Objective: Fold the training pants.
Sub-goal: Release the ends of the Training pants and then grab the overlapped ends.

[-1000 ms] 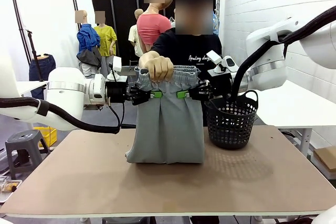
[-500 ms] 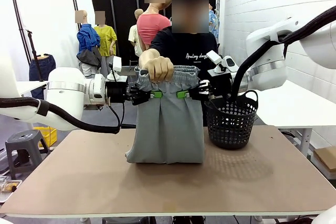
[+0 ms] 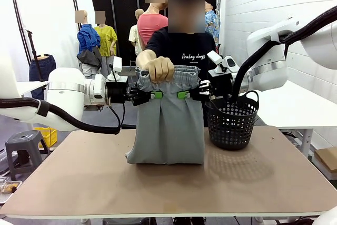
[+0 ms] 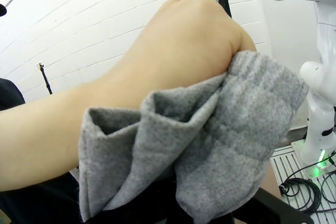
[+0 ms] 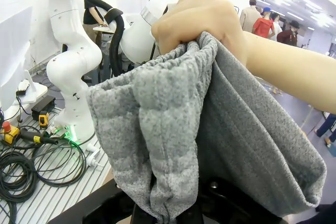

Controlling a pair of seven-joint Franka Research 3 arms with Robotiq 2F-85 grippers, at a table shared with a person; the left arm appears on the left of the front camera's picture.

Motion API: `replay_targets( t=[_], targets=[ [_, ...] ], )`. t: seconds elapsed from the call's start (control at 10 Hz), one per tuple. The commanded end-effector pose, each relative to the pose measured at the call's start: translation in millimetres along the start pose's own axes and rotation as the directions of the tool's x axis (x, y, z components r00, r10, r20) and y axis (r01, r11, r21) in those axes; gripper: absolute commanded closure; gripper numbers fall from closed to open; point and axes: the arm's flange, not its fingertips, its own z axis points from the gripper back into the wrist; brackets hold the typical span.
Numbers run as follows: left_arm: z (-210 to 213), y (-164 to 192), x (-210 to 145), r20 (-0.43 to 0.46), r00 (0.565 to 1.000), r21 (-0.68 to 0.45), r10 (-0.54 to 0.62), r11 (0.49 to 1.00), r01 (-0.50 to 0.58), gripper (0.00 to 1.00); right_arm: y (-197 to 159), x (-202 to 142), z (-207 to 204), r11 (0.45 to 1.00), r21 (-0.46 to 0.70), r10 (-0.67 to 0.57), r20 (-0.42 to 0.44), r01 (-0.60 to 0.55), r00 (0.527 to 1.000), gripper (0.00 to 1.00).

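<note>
The bench (image 3: pixel 79 183) lies bare in front. On its middle rests the lower fold of the training pants (image 3: pixel 169 125), which hang upright from the waistband. The left gripper (image 3: pixel 156 95) pinches the grey cloth just under the waistband on one side, and the right gripper (image 3: pixel 183 95) pinches it on the other, both pressed tight. A black mesh basket (image 3: pixel 231 122) stands just beside the pants. Behind them, the person's hand (image 3: pixel 158 68) clutches the gathered waistband from above.
</note>
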Motion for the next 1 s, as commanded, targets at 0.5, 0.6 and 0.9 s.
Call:
replay_targets(
  t=[0.5, 0.6, 0.9],
  targets=[
    [4.9, -2.4, 0.0, 0.003, 1.000, 0.001, 0.007, 1.000, -0.007, 0.00, -4.3, 0.2, -0.6, 0.999, 0.018, -0.036, 0.007, 0.036, 0.999, 0.00],
    [6.1, -3.3, 0.2, 0.004, 1.000, 0.003, 0.010, 1.000, -0.010, 0.00, -4.7, -0.1, -0.7, 0.999, 0.018, -0.039, 0.012, 0.039, 0.999, 0.00],
    [8.1, -6.0, 0.5, 0.009, 1.000, 0.003, 0.018, 1.000, -0.018, 0.00, -5.0, 1.3, -0.2, 0.999, 0.007, -0.047, 0.021, 0.047, 0.999, 0.00]
  ],
)
